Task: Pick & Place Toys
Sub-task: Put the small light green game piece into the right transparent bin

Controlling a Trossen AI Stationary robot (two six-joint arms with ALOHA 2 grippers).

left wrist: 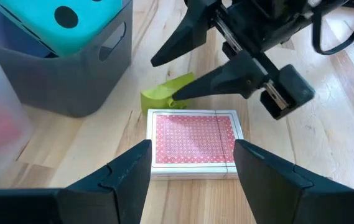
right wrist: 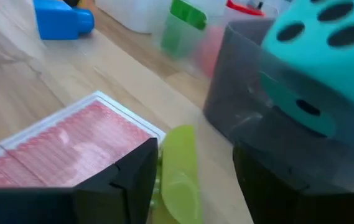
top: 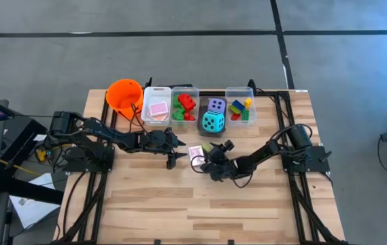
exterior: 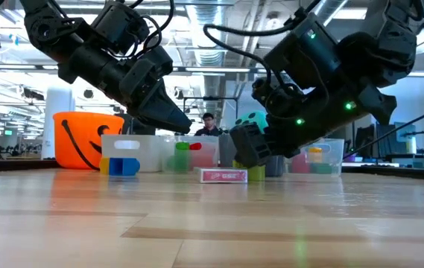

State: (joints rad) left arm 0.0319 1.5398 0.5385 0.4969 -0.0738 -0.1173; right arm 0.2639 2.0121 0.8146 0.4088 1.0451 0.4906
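**R claw closing around lime brick, next to card deck**

Right gripper (right wrist: 192, 180) low at table centre, fingers either side of the lime-green brick (right wrist: 180, 174). One finger looks to touch the brick; a gap shows on the other side, so can't call it a full pinch. Brick sits on the wood, just beside the pink-white cards (left wrist: 194, 142) and near the grey bin (left wrist: 83, 81).

Left gripper (left wrist: 192, 163) hangs over the cards, fingers spread, nothing between them, not touching the deck.

Teal die (top: 213, 122) sits in the grey bin; purple die (top: 216, 105) behind it.

Back row, high view, L to R: orange bucket (top: 124, 94), clear bin (top: 156, 107) w/ a pink card, clear bin w/ red + green bricks (top: 185, 107), dice, clear bin w/ mixed bricks (top: 240, 109).

Blue brick (exterior: 124, 166) loose on the table in front of the bins.

Person (exterior: 209, 125) visible in the room behind.
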